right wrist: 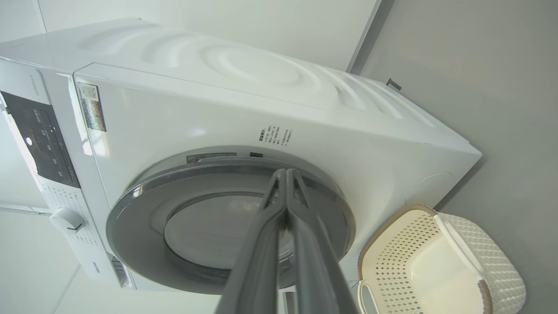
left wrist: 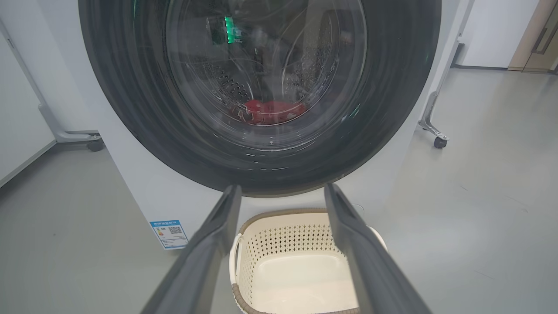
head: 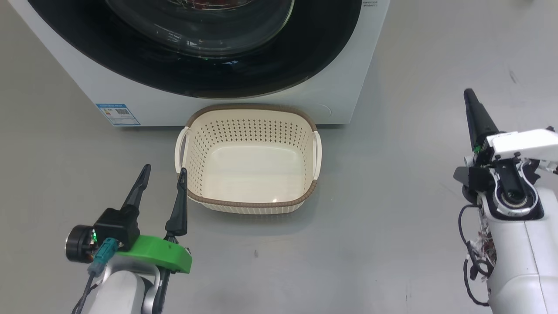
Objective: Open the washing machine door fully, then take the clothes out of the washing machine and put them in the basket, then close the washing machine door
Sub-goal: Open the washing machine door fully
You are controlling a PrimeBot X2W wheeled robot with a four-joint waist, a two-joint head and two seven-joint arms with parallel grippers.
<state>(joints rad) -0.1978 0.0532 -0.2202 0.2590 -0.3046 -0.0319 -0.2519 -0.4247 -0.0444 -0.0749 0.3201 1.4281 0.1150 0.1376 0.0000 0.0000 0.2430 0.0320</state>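
Jaws on your left gripper [head: 165, 169] are standing wide apart and holding nothing. It is hovering well above the floor, higher than the basket and back from it. Those on your right gripper [head: 470, 93] are pressing fully together, also empty. That gripper is hanging well off to the right, with its fingers pointing toward the washing machine [head: 335, 96].

The washing machine door [head: 209, 76] is sitting shut against the front panel, as far as the washed-out right wrist view is letting you judge. Red clothes [left wrist: 270, 111] are lying at the bottom of the drum behind the glass. The cream perforated basket is sitting empty on the floor, directly below the door and close against the machine's front.

So you are standing at the very first step: opening the door. Nothing is gripping it yet. The next move is calling for one gripper to travel up to the door's glossy black rim, catch its free edge, and swing it out until it is standing fully open. Be keeping the arc clear of the basket beneath and of your other arm.
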